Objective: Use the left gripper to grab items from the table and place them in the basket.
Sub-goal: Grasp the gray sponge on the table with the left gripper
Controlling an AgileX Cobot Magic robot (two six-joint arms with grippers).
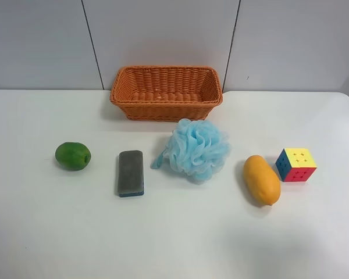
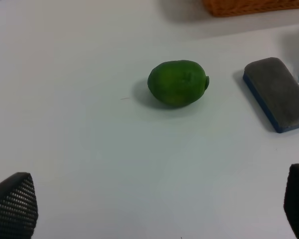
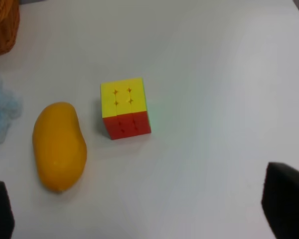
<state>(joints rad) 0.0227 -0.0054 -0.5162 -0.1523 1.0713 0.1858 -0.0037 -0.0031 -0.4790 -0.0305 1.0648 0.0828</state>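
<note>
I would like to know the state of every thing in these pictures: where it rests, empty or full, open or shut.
basket: upright, empty.
green fruit: on the table, untouched.
grey block: lying flat, grey side up.
blue pouf: on the table, near the basket.
mango: lying on the table.
puzzle cube: on the table, yellow face up.
left gripper: open, empty.
right gripper: open, empty.

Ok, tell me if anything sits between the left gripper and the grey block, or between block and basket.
Nothing visible does. Bare table lies between the left gripper and the block; the fruit sits aside. Block to basket is bare too, the pouf beside that path.
</note>
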